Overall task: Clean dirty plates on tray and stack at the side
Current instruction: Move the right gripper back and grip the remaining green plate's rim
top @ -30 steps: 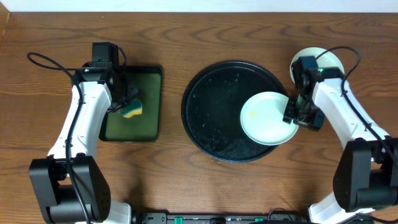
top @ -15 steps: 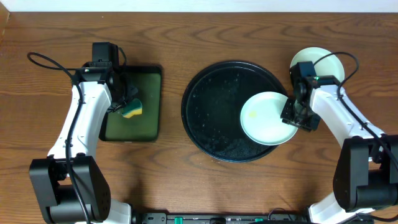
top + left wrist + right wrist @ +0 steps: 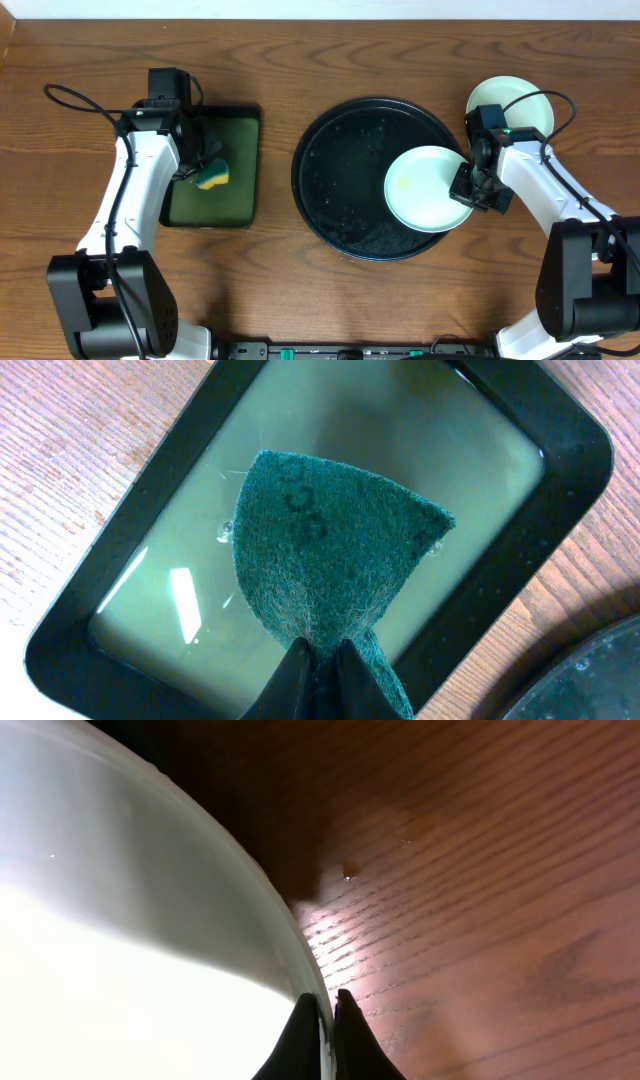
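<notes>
A pale mint plate (image 3: 422, 190) with a yellowish smear lies on the right side of the round black tray (image 3: 335, 180), its edge overhanging the tray's rim. My right gripper (image 3: 470, 186) is shut on that plate's right rim; in the right wrist view the fingertips (image 3: 325, 1005) pinch the thin edge of the plate (image 3: 120, 920) above the wood. A second pale plate (image 3: 510, 100) sits on the table behind the right arm. My left gripper (image 3: 205, 170) is shut on a green-and-yellow sponge (image 3: 320, 550) and hangs over the small rectangular tray (image 3: 120, 580).
The rectangular green tray with a black rim (image 3: 240, 190) lies left of the round tray and holds shallow liquid. A corner of the round tray (image 3: 600, 680) shows in the left wrist view. Water droplets speckle the round tray, and arm cables loop over the table.
My right gripper has closed onto the mint plate's rim, and the plate has slid slightly left. The left arm and sponge have not moved.
</notes>
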You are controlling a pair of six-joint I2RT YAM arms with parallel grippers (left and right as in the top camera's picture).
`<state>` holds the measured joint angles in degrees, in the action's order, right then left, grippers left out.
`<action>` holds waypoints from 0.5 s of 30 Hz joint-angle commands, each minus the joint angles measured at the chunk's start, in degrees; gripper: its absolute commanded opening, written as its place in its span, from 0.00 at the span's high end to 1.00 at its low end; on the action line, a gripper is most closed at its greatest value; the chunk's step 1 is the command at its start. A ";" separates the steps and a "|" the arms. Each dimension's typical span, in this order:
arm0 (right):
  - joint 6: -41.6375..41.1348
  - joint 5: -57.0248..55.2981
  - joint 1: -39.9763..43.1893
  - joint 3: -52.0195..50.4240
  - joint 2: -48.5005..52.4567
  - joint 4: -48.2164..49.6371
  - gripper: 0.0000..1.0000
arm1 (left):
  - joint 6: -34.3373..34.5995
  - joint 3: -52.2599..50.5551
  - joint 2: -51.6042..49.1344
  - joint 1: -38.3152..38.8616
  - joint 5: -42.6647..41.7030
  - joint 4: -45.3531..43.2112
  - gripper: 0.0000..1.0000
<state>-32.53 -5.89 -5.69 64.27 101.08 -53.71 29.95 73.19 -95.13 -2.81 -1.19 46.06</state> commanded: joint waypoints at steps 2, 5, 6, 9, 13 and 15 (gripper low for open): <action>5.99 5.14 0.33 5.27 0.28 0.55 0.99 | -0.37 -0.44 0.39 -0.13 0.09 -0.07 0.92; 11.26 11.15 0.26 9.20 0.28 2.16 0.99 | -0.37 -0.44 0.39 -0.13 0.09 -0.07 0.92; 12.52 12.81 0.11 10.01 0.28 2.91 0.99 | -0.37 -0.44 0.39 -0.13 0.09 -0.07 0.93; 14.56 17.00 -0.85 10.99 0.28 6.84 0.99 | -0.37 -0.44 0.39 -0.13 0.09 -0.04 0.93; 18.12 19.58 -2.73 10.64 0.44 10.78 0.99 | -0.39 -0.44 0.39 -0.13 0.09 -0.07 0.92; 20.74 20.02 -3.87 10.14 0.74 12.28 0.99 | -0.39 -0.44 0.39 -0.13 0.09 -0.26 0.92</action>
<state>-17.41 10.15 -7.70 74.56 101.21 -42.63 29.95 73.19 -95.13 -2.81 -1.19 46.04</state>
